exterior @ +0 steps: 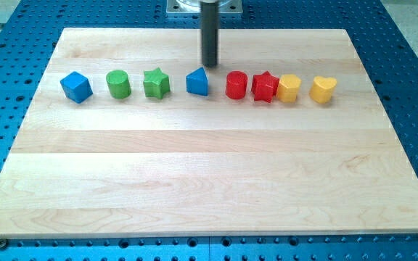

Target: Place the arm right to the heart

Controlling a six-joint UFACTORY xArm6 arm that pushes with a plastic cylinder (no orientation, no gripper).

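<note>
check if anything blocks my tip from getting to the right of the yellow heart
Partly. My tip sits just above the blue triangular block. The red cylinder, red star and yellow hexagonal block lie in the row before the yellow heart. The board above the row looks free.

Views: one camera only, nothing shared.
Position: beyond the wooden board (209,181)'s near edge, raised.
Facing: down and toward the far edge.
Nearness: moderate; all four board corners nearly fit.
</note>
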